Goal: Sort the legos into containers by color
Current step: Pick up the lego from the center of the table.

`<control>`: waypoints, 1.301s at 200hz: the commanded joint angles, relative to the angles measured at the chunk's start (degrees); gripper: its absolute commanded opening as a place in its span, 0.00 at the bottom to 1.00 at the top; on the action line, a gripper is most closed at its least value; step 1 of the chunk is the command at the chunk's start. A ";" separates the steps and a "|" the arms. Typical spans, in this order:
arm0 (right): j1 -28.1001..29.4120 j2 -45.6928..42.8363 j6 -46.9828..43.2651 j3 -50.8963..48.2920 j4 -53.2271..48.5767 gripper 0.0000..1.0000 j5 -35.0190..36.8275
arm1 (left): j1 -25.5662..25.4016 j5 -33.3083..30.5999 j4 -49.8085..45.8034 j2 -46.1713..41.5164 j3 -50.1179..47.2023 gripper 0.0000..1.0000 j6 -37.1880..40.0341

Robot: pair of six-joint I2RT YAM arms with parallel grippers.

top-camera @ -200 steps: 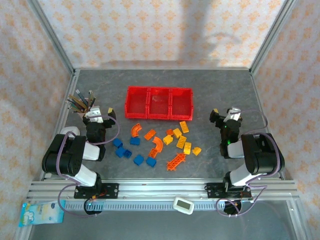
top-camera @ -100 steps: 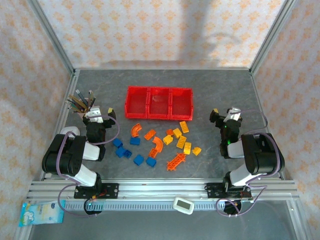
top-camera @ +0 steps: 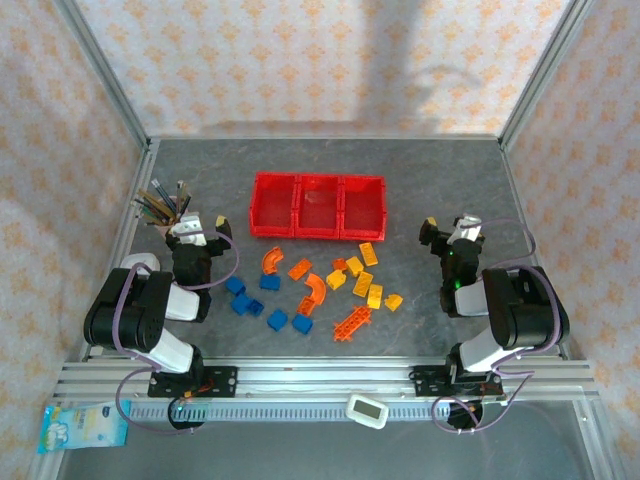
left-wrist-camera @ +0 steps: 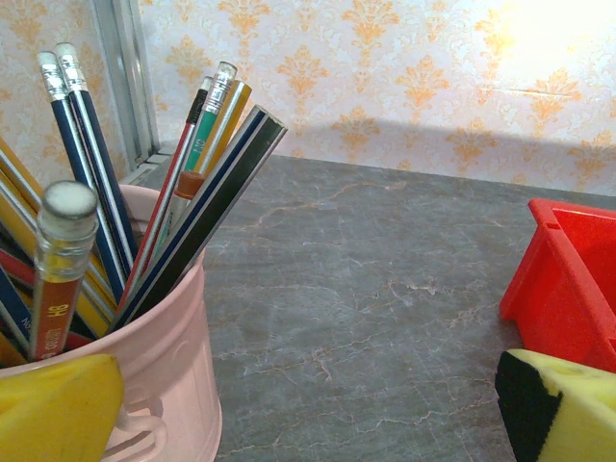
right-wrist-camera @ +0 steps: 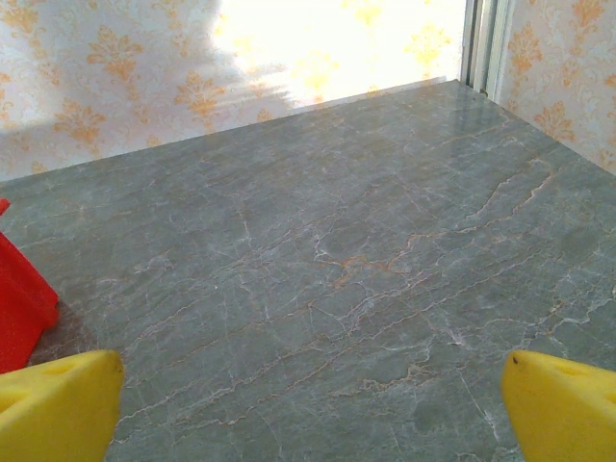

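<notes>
The legos (top-camera: 315, 285) lie spread on the worktop (top-camera: 420, 170), just on the near side of the three red bins (top-camera: 318, 232). The left claw (top-camera: 203, 228) and the right claw (top-camera: 448, 232) sit one at each side, both wide apart and holding nothing. It is best to pick one brick at the edge, like a blue brick (top-camera: 240, 303) near the left claw, and stay clear of the pink pencil cup (top-camera: 165, 212).

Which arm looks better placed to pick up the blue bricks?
Probably the left arm: the blue bricks lie right beside it, farther from the right arm, and its jaws are open and empty.
</notes>
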 commanded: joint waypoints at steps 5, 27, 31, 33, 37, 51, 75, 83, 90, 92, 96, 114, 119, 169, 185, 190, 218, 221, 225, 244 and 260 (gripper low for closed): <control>0.00 -0.73 -0.88 0.43 3.14 1.00 -0.17 | 0.35 0.98 1.14 0.02 1.00 0.99 0.44; 0.00 -2.26 -0.63 0.27 2.29 1.00 0.09 | 0.34 1.15 0.85 -0.44 0.99 1.00 0.44; 0.00 -2.66 -0.65 0.14 2.28 1.00 0.05 | 0.31 1.40 0.67 -0.88 0.93 0.99 0.49; 0.00 -2.95 -0.66 0.00 2.21 1.00 0.10 | 0.32 1.57 0.57 -1.16 0.85 0.99 0.48; 0.00 -3.41 -0.66 -0.24 2.17 1.00 0.12 | 0.34 1.97 0.41 -1.73 0.62 0.99 0.67; 0.00 -4.98 -0.41 -0.61 1.59 1.00 0.68 | 0.32 2.43 -1.40 -4.65 0.21 0.99 0.81; 0.00 -8.81 -0.09 0.77 -4.18 1.00 1.37 | 0.30 2.86 -6.61 -9.99 0.29 0.99 0.36; 0.00 -10.06 0.03 1.49 -6.01 1.00 1.75 | 0.34 3.24 -8.11 -11.78 0.51 0.99 0.44; 0.00 -11.19 0.24 1.99 -7.59 1.00 2.17 | 0.37 3.38 -9.86 -13.37 0.84 1.00 0.44; 0.00 -11.54 0.34 2.19 -8.17 1.00 2.34 | 0.31 3.40 -10.52 -13.86 1.02 0.99 0.44; 0.00 -12.32 0.54 2.63 -9.39 1.00 2.53 | 0.30 3.38 -11.76 -14.95 1.37 0.99 0.22; 0.00 -16.41 3.25 4.84 -15.58 1.00 2.18 | 0.36 4.19 -18.70 -19.57 3.68 0.99 -1.45; 0.07 -17.44 4.18 5.45 -17.09 1.00 1.56 | 0.30 4.54 -21.33 -20.93 4.59 0.99 -2.12; 0.00 -26.23 28.05 10.33 -36.10 1.00 4.09 | 0.65 7.04 -37.91 -29.41 12.42 0.99 -20.14; 0.07 -26.94 31.39 11.08 -39.65 1.00 -1.31 | 0.75 7.69 -38.14 -30.98 11.51 0.99 -25.98; 0.00 -26.94 31.54 11.58 -40.81 1.00 -2.97 | 0.78 7.46 -37.70 -31.42 10.81 0.99 -28.05; 0.70 -26.23 30.69 16.19 -49.15 1.00 -9.31 | 1.12 10.76 -41.19 -34.83 9.86 0.99 -34.15; 1.09 -26.26 30.60 16.54 -50.02 1.00 -9.45 | 1.13 11.36 -42.38 -35.05 10.15 0.99 -34.35; 1.63 -26.26 30.30 16.93 -51.34 1.00 -9.26 | 1.15 11.92 -44.11 -35.19 10.84 0.99 -34.50; 5.01 -26.12 28.36 19.90 -57.85 1.00 -7.31 | 0.95 16.49 -52.81 -35.94 14.23 0.99 -34.53; 6.74 -25.46 27.65 21.78 -61.03 1.00 -9.12 | -0.21 18.53 -58.14 -37.43 15.44 0.99 -34.45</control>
